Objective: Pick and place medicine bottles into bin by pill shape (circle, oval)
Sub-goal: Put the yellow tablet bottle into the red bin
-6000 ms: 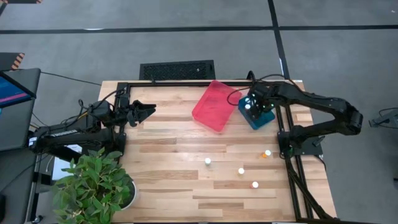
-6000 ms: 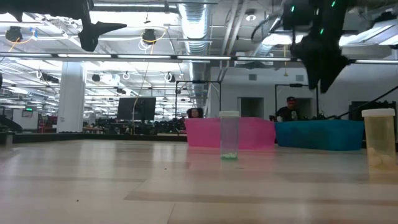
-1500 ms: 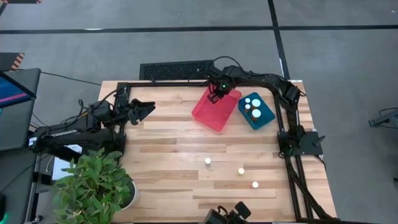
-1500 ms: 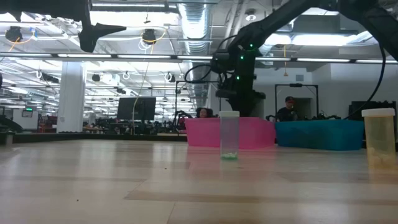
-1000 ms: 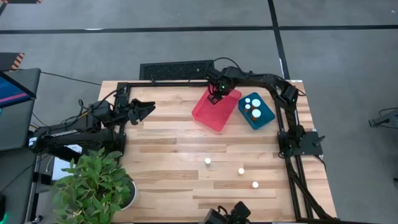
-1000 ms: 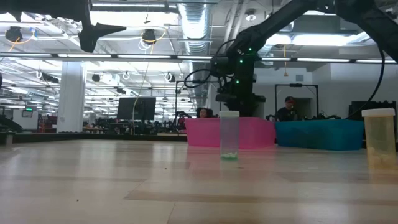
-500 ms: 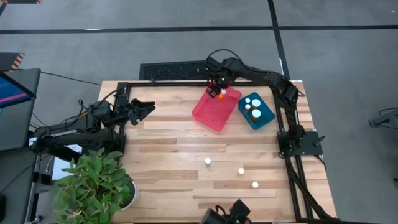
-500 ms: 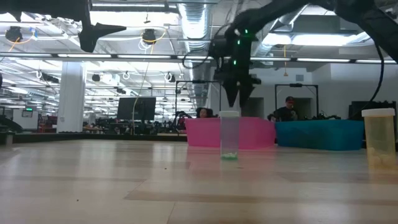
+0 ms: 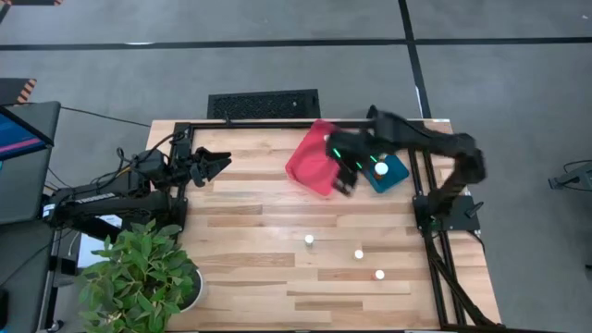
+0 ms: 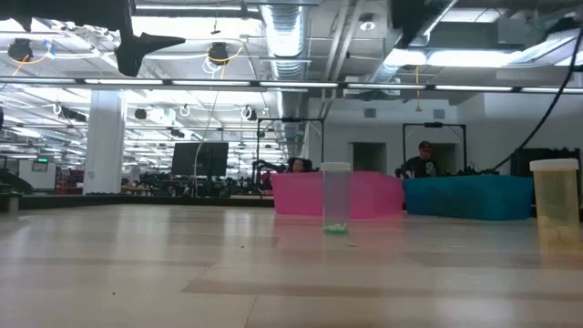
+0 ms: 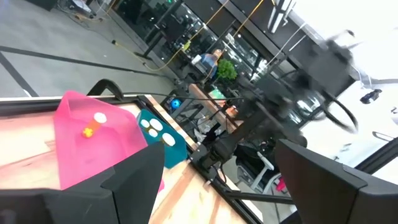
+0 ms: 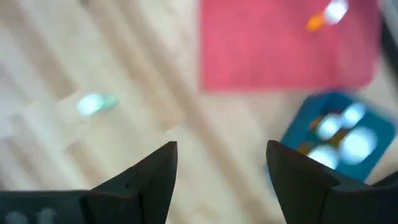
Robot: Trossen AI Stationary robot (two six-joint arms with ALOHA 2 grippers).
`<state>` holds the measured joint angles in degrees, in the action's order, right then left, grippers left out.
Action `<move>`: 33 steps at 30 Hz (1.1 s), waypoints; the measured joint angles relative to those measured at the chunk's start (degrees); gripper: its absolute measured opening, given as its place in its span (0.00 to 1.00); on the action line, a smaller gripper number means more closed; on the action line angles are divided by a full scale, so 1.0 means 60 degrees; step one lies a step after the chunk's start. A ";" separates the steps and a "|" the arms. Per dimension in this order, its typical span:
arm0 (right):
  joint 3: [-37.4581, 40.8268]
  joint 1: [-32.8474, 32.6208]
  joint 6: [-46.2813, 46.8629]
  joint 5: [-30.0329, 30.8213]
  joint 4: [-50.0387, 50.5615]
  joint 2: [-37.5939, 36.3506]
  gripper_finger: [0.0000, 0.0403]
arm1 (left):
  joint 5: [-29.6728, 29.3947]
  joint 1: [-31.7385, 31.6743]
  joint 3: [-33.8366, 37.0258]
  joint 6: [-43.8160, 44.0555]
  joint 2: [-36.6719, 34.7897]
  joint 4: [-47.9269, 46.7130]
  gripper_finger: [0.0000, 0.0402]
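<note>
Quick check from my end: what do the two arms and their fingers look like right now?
Both arms are black, jointed, with thin black cables looped along them. The left gripper ends in two dark pointed fingers. The right gripper has two dark, flat, tapered fingers, with a small green light glowing near its wrist.

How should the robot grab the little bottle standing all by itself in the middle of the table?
From straight above, fingers closing on opposite sides just under the white cap. The bottle stands upright, apart from the other two, so its round sides are clear all around.
</note>
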<state>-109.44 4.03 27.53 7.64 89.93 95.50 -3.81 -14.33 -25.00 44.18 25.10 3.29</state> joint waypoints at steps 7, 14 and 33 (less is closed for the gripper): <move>0.2510 -0.3811 0.4870 0.0858 -0.0126 -0.1909 0.63 | 0.0000 -0.0004 -0.0002 0.0069 0.0000 -0.0095 0.75; 0.5254 -0.5545 0.6976 0.1080 -0.1820 -0.2134 0.63 | -0.0004 -0.0004 0.0002 0.0299 0.0004 -0.0635 0.75; 0.6913 -0.5139 0.5292 -0.0805 -0.5447 -0.0258 0.63 | -0.0004 -0.0004 0.0002 0.0430 0.0000 -0.0645 0.75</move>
<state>-67.96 -26.81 59.28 2.81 57.24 93.95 -3.84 -14.35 -24.99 46.76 25.10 -0.58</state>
